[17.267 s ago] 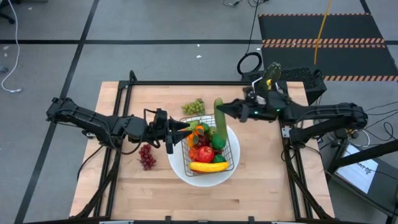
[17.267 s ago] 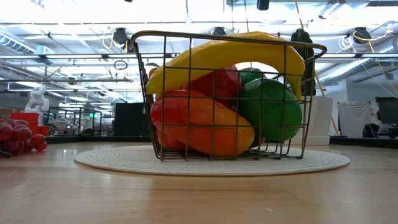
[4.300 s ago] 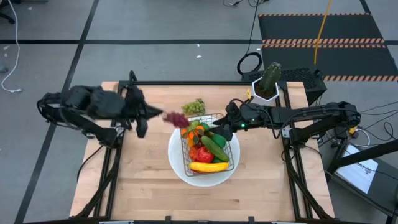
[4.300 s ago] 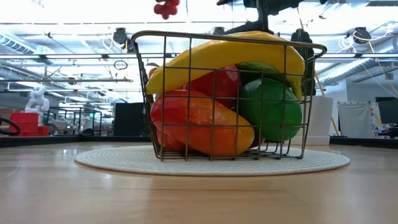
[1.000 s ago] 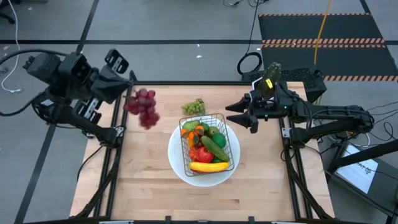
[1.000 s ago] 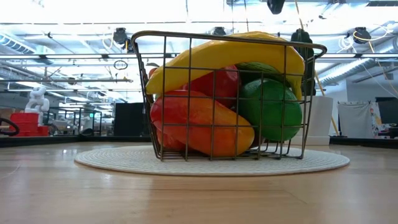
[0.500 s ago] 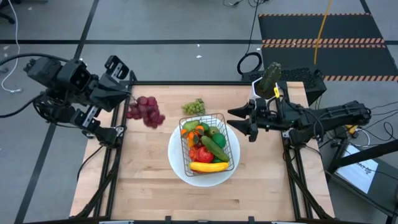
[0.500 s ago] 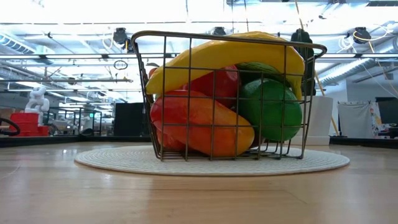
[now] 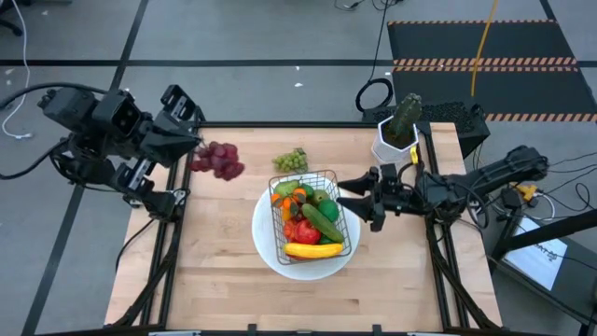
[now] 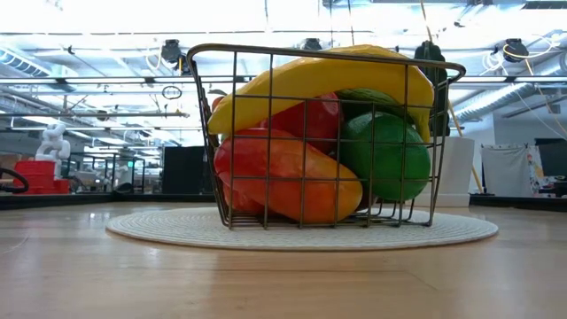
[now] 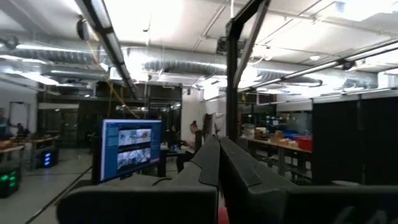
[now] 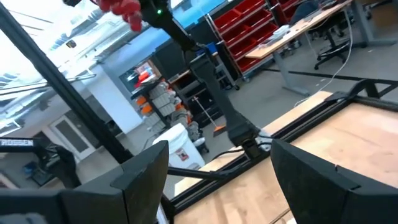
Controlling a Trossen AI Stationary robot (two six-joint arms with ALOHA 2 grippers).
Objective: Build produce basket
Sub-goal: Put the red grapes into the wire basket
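A: Where is the basket [image 9: 315, 214] at this moment?

B: In the high view it is in the middle of the frame, standing on the round white plate [image 9: 270, 252], which lies on the wooden table [image 9: 215, 271]. It is already full of produce: a banana [image 9: 312, 249] at the lower edge, a red tomato [image 9: 307, 231] above it, a cucumber [image 9: 322, 220] lying diagonally, and oranges at the upper left corner. In the low view the banana [image 10: 319, 78] lies across the top of the basket [image 10: 201, 124], with a red-orange fruit [image 10: 288, 177] and a green fruit [image 10: 385, 158] under it.

A: And the left gripper [image 9: 193, 149]?

B: It is in the upper left of the high view, raised at the table's left edge. Its fingers are closed on the purple grapes [image 9: 219, 160], which hang from it over the table, well apart from the basket. In the left wrist view the two fingers [image 11: 205, 163] are pressed together.

A: The right gripper [image 9: 353, 200]?

B: It is just to the right of the basket, pointing at it, fingers spread and holding nothing. In the right wrist view the fingers [image 12: 147, 167] stand well apart.

A: Is anything else on the table?

B: The green grapes [image 9: 291, 161] lie just above the basket, and a cactus in a white pot [image 9: 399, 131] stands in the upper right.
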